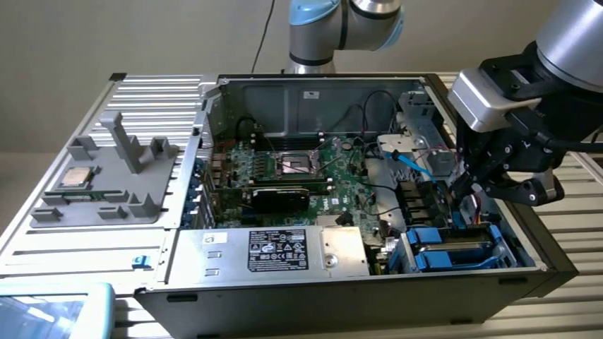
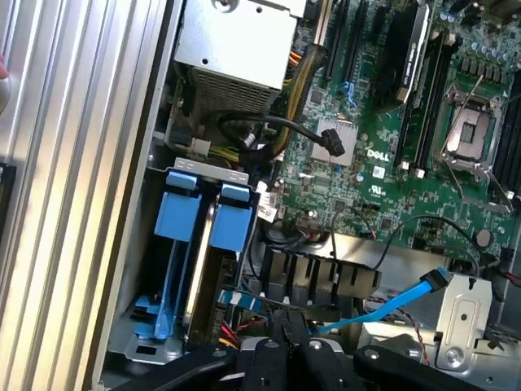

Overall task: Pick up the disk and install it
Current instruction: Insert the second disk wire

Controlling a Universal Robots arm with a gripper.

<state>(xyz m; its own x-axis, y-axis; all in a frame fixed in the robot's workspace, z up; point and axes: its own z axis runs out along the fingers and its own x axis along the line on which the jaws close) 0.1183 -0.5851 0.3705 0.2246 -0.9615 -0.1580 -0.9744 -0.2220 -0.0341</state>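
Note:
The disk (image 1: 459, 247) sits in its bright blue carrier inside the drive cage at the near corner of the open computer case, on the exterior view's right. The wrist view has the blue carrier fronts (image 2: 199, 220) standing edge-on in that cage, with a pale metal side between them. My gripper (image 1: 468, 189) hangs just above and behind the cage, over the black fan housing. Its dark fingers (image 2: 286, 346) are shut, with nothing between them and a short gap to the disk.
A silver power supply box with a black label (image 1: 282, 251) lies beside the drive cage. The green motherboard (image 1: 301, 166) fills the case middle. A loose blue cable (image 2: 391, 305) runs by my fingers. A grey fixture tray holding a processor chip (image 1: 75, 176) stands on the exterior view's left.

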